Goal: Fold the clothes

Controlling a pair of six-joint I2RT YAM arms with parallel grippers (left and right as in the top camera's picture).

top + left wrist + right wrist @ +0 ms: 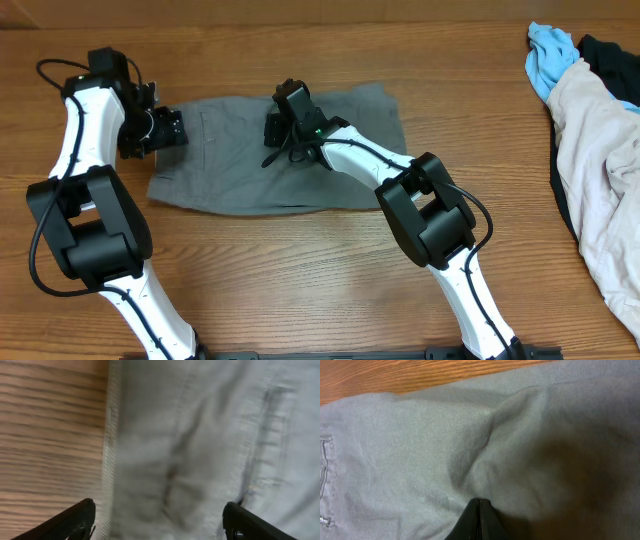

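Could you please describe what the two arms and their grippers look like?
The left arm and right arm look alike: white tubular links between bulky black joint housings, with thin black cables looping alongside. The left gripper and right gripper are black, with slim dark fingers. A small green light shows by the right wrist.

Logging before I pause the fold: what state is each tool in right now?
Left tool: open, over the shorts' edge, holding nothing.
Right tool: shut, tips on the shorts; a pinch cannot be told.
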